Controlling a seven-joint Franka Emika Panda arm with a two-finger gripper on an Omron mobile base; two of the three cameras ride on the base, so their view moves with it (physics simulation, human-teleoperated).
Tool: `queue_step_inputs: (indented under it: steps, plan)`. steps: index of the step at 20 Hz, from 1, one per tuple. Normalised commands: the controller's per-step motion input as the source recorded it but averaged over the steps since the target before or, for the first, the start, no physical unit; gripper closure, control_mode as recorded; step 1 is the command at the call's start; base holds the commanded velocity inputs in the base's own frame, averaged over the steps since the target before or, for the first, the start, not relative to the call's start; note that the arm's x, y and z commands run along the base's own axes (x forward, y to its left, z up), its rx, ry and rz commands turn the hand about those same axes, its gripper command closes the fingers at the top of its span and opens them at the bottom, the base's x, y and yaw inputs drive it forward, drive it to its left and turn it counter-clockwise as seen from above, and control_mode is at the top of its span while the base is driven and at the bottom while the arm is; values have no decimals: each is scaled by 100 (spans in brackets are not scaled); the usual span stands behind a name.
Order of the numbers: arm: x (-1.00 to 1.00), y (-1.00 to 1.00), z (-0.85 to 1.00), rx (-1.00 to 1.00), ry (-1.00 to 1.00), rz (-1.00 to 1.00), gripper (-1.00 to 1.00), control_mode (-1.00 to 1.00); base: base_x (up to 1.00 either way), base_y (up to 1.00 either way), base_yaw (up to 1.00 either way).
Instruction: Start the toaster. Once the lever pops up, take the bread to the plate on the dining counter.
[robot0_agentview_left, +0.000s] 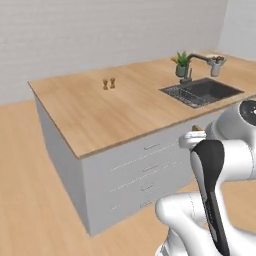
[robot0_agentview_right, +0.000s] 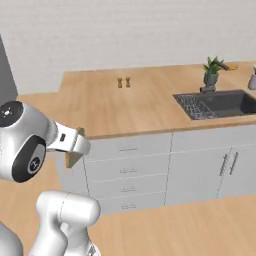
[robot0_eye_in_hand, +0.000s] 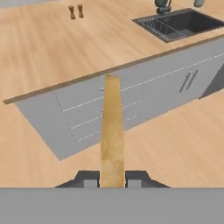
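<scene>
My gripper (robot0_eye_in_hand: 112, 178) is shut on the bread (robot0_eye_in_hand: 112, 131), a thin tan slice seen edge-on that stands up between the fingertips. In the right base view the bread (robot0_agentview_right: 73, 154) hangs from the gripper (robot0_agentview_right: 76, 145) just before the near left corner of the dining counter (robot0_agentview_right: 125, 110). The left base view shows a tan bit of bread (robot0_agentview_left: 197, 128) by the hand, in front of the dining counter (robot0_agentview_left: 100, 115). The toaster is out of view. A tan sliver (robot0_agentview_right: 231, 66) lies behind the plant; I cannot tell whether it is the plate.
The island has a dark inset sink (robot0_agentview_left: 202, 91) with a faucet (robot0_agentview_left: 200, 60) and a potted plant (robot0_agentview_right: 212, 70) at its right end. Two small shakers (robot0_agentview_left: 109, 84) stand on the far side of its top. Grey drawers (robot0_agentview_right: 128, 170) face me across open wood floor.
</scene>
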Motion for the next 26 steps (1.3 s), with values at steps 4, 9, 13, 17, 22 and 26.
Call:
queue_step_inputs:
  steps: [4,9,13,17,22,26]
  plan:
    - [0,0,0,0,0,0,100,100,0,47,72]
    - [0,0,0,0,0,0,100,100,5,90,43]
    - [0,0,0,0,0,0,100,100,35,100,12]
    - [0,0,0,0,0,0,100,100,55,100,0]
    - [0,0,0,0,0,0,100,100,77,86,0]
    - [0,0,0,0,0,0,100,100,99,47,0]
